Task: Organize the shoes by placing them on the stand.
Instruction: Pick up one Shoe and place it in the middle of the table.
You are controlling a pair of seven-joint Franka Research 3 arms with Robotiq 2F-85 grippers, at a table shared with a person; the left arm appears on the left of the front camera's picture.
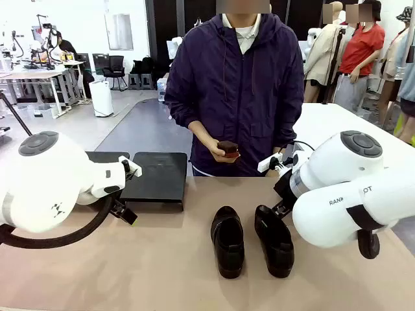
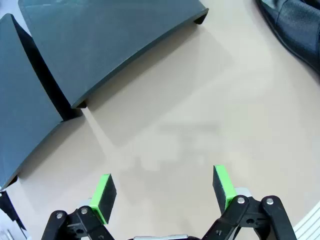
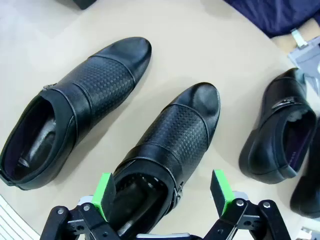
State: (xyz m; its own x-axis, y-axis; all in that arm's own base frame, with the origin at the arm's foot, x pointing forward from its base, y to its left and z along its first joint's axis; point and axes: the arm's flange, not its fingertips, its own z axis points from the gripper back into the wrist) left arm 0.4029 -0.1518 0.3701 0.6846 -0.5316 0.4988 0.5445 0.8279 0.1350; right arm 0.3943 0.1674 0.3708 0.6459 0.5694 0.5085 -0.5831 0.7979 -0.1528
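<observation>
Two black shoes (image 1: 227, 241) (image 1: 274, 240) lie side by side in the middle of the table, toes toward the person. In the right wrist view they are the textured shoes (image 3: 75, 115) (image 3: 170, 145), and my right gripper (image 3: 162, 192) hangs open just above the nearer one's heel opening. A smoother black shoe (image 3: 277, 132) lies to their right, with the edge of another (image 3: 307, 195) beside it. The black stand (image 1: 155, 176) sits at the far left of the table, its two sloped panels (image 2: 115, 45) (image 2: 25, 110) bare. My left gripper (image 2: 162, 192) is open over bare table in front of it.
A person in a dark jacket stands at the far side, holding a small dark object (image 1: 227, 149) in one hand. The tan tabletop (image 1: 162, 259) has free room between the stand and the shoes. A shoe's edge (image 2: 295, 25) shows at the top right of the left wrist view.
</observation>
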